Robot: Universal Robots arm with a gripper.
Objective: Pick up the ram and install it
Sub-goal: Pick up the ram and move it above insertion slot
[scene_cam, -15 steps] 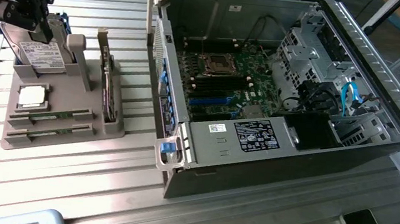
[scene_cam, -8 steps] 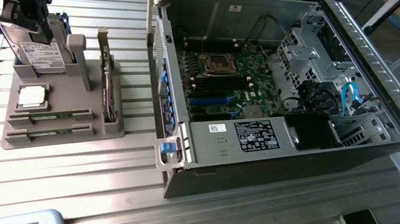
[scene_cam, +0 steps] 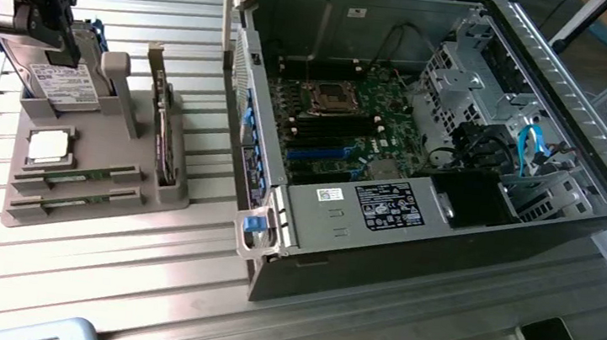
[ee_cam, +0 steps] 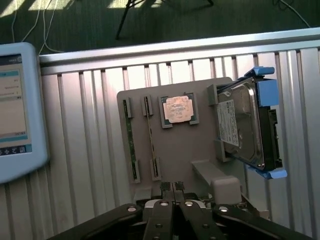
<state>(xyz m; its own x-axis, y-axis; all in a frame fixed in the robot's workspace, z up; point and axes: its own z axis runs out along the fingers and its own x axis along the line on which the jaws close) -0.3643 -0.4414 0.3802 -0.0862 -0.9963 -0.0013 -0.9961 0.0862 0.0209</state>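
A ribbed metal worktop (scene_cam: pixel 99 284) carries a grey plastic holder (scene_cam: pixel 103 145). Two thin green ram sticks (scene_cam: pixel 77 173) lie slotted in it, and the robot's hand (ee_cam: pixel 172 186) hovers above, pinched shut, empty.

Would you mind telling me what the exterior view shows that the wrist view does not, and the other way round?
The exterior view adds the open computer case, its motherboard and an expansion card standing in the grey holder. The wrist view adds a lit screen and cables on the floor. Both take in the gripper, jaws shut, that holder, a ram stick and its twin, the processor and the hard drive.
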